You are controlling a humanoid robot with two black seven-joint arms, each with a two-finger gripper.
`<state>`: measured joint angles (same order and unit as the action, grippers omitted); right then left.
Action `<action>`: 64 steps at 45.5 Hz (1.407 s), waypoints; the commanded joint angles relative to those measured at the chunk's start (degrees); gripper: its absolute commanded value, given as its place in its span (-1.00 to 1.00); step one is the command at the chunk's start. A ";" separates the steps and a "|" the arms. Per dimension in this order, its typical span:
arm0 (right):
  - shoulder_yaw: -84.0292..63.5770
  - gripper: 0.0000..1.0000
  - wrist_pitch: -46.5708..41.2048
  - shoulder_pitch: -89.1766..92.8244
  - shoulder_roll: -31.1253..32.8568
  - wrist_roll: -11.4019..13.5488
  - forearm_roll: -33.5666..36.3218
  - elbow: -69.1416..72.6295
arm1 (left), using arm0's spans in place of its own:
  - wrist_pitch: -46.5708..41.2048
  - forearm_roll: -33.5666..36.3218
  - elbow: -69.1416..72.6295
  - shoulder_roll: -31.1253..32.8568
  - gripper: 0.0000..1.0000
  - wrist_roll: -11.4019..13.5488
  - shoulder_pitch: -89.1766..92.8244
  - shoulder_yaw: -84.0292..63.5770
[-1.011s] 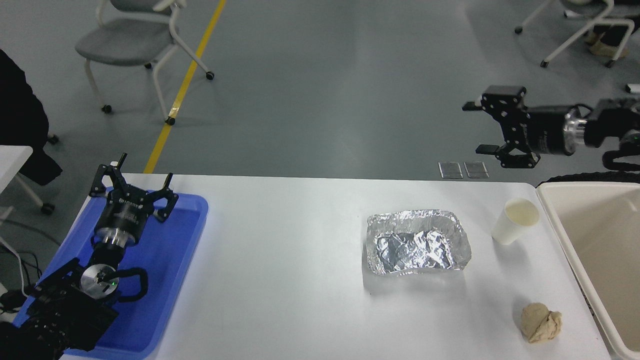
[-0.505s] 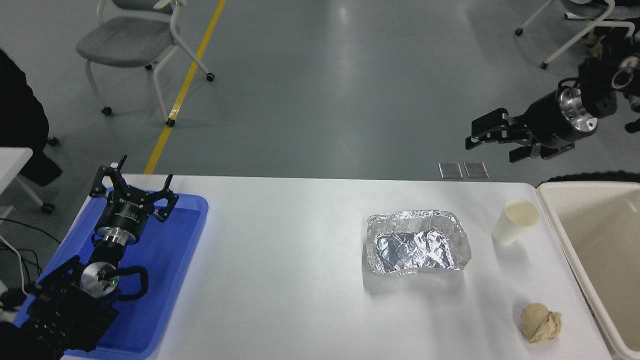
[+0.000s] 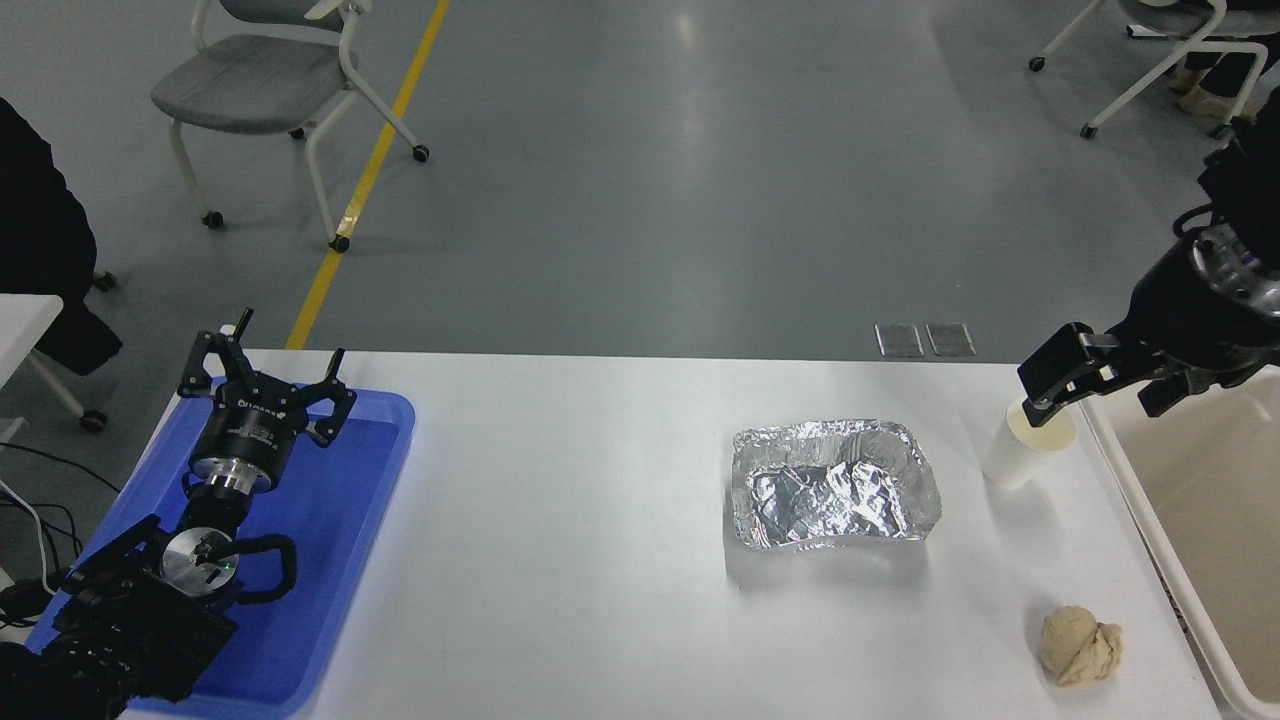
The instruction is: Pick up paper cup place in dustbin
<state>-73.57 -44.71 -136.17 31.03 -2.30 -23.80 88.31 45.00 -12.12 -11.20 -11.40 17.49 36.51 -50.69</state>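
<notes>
Because the right gripper hangs with jaws spread well above the upright paper cup, beside the dustbin, no finger could topple it.

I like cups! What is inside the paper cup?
The paper cup shows only a cream inside; the right tool hides part of its mouth, and the bottom is out of sight.
</notes>
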 commanded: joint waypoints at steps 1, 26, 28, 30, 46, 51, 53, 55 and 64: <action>-3.60 1.00 -0.29 -5.86 -3.87 0.01 7.19 5.47 | 0.00 -0.01 -0.13 0.06 1.00 0.00 -0.04 -0.02; 1.05 1.00 4.54 11.17 -2.12 0.01 -3.61 -9.99 | 0.00 -0.01 0.04 0.06 1.00 0.00 0.05 0.07; 2.63 1.00 6.21 14.86 -1.77 0.01 -4.41 -13.15 | 0.00 -0.01 0.04 0.15 1.00 0.00 0.05 0.07; 4.13 1.00 7.70 18.29 -1.41 0.01 -4.93 -16.23 | 0.00 -0.01 0.04 0.06 1.00 0.00 0.05 0.07; 20.03 1.00 19.49 48.17 -1.06 -0.16 -15.48 -39.70 | 0.00 -0.01 0.04 0.06 1.00 0.00 0.05 -0.02; 23.82 1.00 22.38 55.12 -1.06 -0.16 -16.71 -44.54 | 0.00 -0.01 0.04 0.06 1.00 0.00 0.05 0.07; 24.70 1.00 25.01 57.67 -1.15 -0.08 -16.98 -46.38 | 0.00 -0.01 0.04 0.06 1.00 0.00 0.05 0.07; 25.40 1.00 27.82 60.04 -1.15 -0.08 -16.98 -47.62 | 0.00 -0.01 0.04 0.06 1.00 0.00 0.05 -0.02; 26.90 1.00 34.86 66.73 -1.76 0.01 -17.07 -52.27 | 0.00 -0.01 0.04 0.06 1.00 0.00 0.05 -0.02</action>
<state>-50.73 -18.53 -80.48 29.69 -2.41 -39.39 44.03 45.00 -12.12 -11.17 -11.34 17.49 36.55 -50.67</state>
